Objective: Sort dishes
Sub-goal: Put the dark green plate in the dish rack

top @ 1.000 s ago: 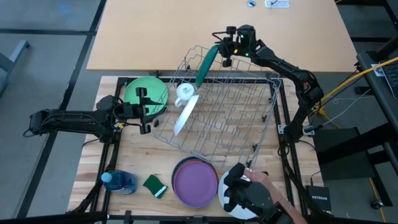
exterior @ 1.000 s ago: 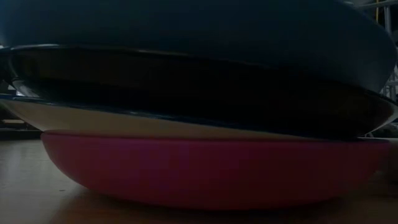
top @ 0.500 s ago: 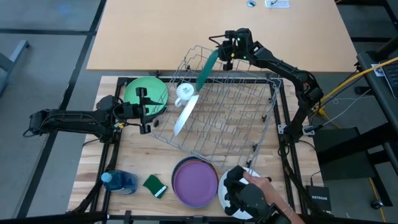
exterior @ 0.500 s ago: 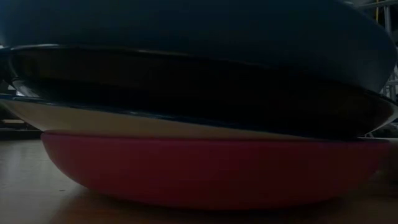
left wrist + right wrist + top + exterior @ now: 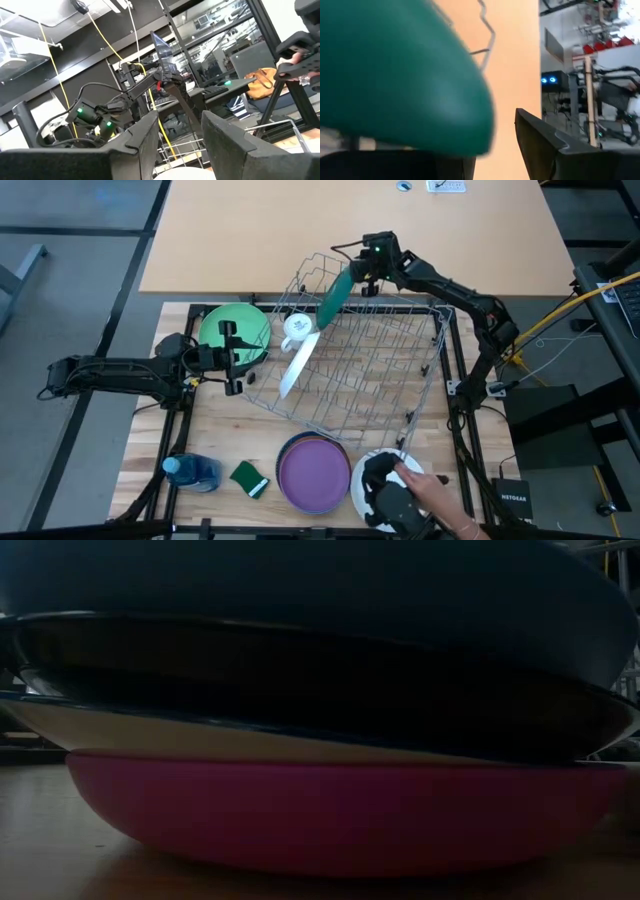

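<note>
My counter (image 5: 225,435) is pale wood with visible grain and a matt face. The rack (image 5: 380,370) on it is thin bare metal wire with a dull shine. The dark green plate (image 5: 333,293) at my right tool (image 5: 366,270) looks smooth and slightly glossy. The purple plate (image 5: 314,475) is smooth. My arms are matt black.

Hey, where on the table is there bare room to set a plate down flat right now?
Bare wood shows between the wire rack and the purple plate stack, and near the left gripper above the blue bottle. The big tan tabletop behind the rack is bare. The front edge is crowded: bottle, sponge, stack, white plate, a person's hand.
</note>
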{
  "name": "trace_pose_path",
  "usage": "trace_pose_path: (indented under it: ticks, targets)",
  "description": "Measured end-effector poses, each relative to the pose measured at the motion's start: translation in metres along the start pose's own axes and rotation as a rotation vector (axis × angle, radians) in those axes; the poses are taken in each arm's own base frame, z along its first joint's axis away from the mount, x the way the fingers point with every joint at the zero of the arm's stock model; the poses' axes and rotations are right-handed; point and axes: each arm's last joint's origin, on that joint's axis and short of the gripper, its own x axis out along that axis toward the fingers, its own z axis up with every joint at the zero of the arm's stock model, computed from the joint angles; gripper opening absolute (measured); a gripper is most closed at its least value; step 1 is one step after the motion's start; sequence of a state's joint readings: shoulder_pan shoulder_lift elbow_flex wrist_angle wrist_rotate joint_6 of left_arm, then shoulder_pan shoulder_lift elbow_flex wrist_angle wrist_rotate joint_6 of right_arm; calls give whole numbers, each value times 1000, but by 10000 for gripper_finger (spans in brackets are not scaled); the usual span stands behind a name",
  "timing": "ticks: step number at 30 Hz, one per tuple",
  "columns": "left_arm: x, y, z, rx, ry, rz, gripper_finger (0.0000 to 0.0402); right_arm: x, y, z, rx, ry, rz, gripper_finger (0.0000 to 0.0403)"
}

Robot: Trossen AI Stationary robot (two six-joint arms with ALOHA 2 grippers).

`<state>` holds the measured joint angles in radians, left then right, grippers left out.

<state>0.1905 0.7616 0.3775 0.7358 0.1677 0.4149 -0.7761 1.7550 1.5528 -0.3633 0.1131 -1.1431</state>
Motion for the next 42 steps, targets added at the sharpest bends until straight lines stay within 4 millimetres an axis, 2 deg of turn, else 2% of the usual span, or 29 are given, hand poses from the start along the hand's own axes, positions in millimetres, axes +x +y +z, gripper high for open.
trace_pose_path:
  ticks: [6, 11, 21, 32, 38, 42]
  targets:
    - [0, 0, 0, 0, 3, -1, 141, -2, 8, 11, -46, 12, 25, 132]
    - [0, -1, -2, -3, 17, -8, 141, -3, 11, 16, -100, 97, -12, 131]
    - [0, -1, -3, -5, 26, -11, 141, -4, 11, 12, -111, 207, -30, 131]
    - [0, -1, -3, -5, 27, -12, 141, -4, 17, 9, -94, 236, 21, 131]
    - [0, -1, -3, -5, 27, -12, 141, -5, 12, 11, -81, 211, -23, 131]
    - [0, -1, -3, -5, 27, -12, 141, -13, 8, 15, -75, 179, -47, 131]
